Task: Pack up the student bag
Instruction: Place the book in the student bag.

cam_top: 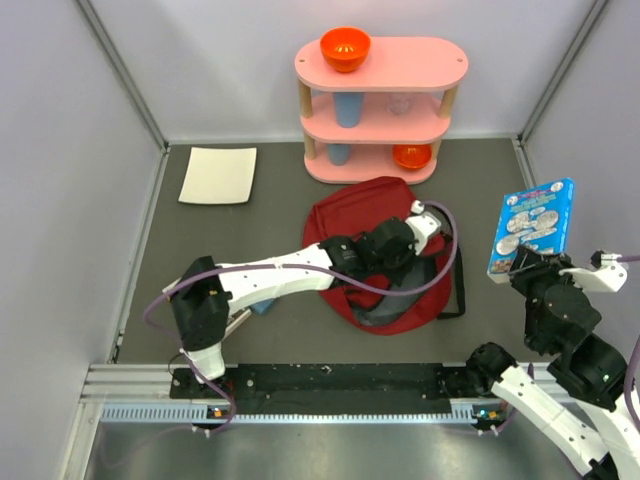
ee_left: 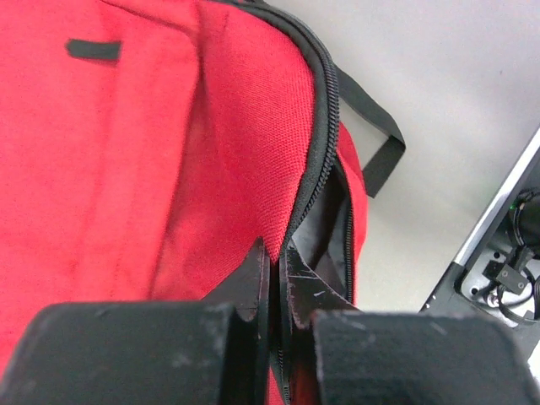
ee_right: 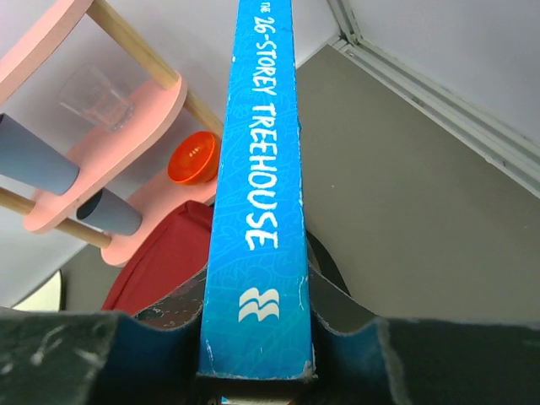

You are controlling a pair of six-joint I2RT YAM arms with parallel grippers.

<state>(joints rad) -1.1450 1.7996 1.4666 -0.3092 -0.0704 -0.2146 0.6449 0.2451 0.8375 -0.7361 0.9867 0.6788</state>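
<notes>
The student bag (cam_top: 352, 208) is a dark-red backpack with black zippers, lying in the middle of the table with its mouth open toward the near side. My left gripper (cam_top: 398, 262) reaches over it. In the left wrist view the left gripper (ee_left: 275, 253) is shut on the zipper edge of the bag (ee_left: 169, 160), and the dark inside shows just right of the jaws. My right gripper (cam_top: 525, 262) holds a blue book (cam_top: 532, 225) upright at the right of the table, apart from the bag. In the right wrist view the right gripper (ee_right: 257, 274) is shut on the book's spine (ee_right: 257, 169).
A pink three-tier shelf (cam_top: 430, 62) stands at the back with an orange bowl (cam_top: 345, 47) on top, blue cups inside and another orange bowl (cam_top: 412, 155) at the bottom. A white sheet (cam_top: 218, 175) lies at the back left. The bag's black strap (cam_top: 458, 295) trails to the right.
</notes>
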